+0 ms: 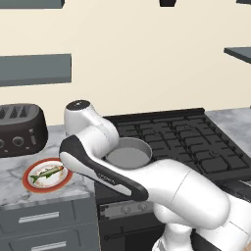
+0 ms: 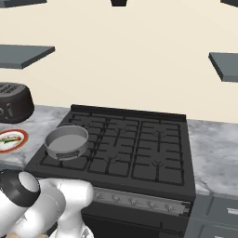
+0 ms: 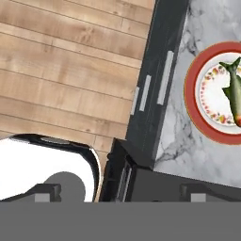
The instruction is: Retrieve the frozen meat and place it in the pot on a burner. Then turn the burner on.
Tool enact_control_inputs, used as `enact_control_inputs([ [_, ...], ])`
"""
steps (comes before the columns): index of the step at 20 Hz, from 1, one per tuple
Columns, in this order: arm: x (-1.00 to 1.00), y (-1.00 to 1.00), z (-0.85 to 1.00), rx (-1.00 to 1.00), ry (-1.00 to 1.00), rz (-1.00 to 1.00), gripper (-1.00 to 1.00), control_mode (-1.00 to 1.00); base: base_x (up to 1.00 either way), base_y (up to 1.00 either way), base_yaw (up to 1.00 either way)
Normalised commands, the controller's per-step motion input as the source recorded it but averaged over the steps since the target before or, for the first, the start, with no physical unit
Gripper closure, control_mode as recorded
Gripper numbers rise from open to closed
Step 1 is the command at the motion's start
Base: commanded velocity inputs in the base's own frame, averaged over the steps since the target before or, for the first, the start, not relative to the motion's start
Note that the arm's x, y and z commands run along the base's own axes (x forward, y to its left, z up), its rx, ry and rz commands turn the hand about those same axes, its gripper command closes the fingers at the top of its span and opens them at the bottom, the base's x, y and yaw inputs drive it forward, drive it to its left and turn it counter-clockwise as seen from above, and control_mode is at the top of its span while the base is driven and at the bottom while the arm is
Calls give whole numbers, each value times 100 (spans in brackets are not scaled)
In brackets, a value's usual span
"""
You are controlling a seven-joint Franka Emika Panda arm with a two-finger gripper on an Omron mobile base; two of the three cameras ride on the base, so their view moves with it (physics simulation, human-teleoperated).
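We see the fish [image 1: 47,172] lying on the plate [image 1: 30,183], which sits on the marble counter [image 1: 14,193] left of the cooktop [image 1: 196,142] and in front of the dark toaster [image 1: 19,128]. The fish lies across the plate's middle, touching only the plate.

The pot [image 1: 128,153] stands on the front-left burner [image 2: 69,158] — upright, with nothing in it that we can make out. In the right base view the pot [image 2: 67,142] is at about 9 o'clock from the cooktop's centre, and the plate [image 2: 11,140] is further out at 9 o'clock, well apart from it.

In the hand view the fingers [image 3: 120,192] are spread wide, two dark tips at the bottom edge, holding nothing. That camera looks straight down over the counter's front edge: the plate [image 3: 193,94] with the fish [image 3: 234,92] is at 3 o'clock — cut off by the frame — drawer fronts [image 3: 155,80] run through the middle, and the wooden floor [image 3: 66,61] lies at 10 o'clock.
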Motion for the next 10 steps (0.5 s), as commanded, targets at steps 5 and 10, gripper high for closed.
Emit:
enact_control_inputs([
  [5, 27, 0, -13, -6, -2, 6, -100, -100, 0, 0, 0],
  [10, 42, 4, -28, -3, 6, 0, -100, -100, 0, 0, 0],
])
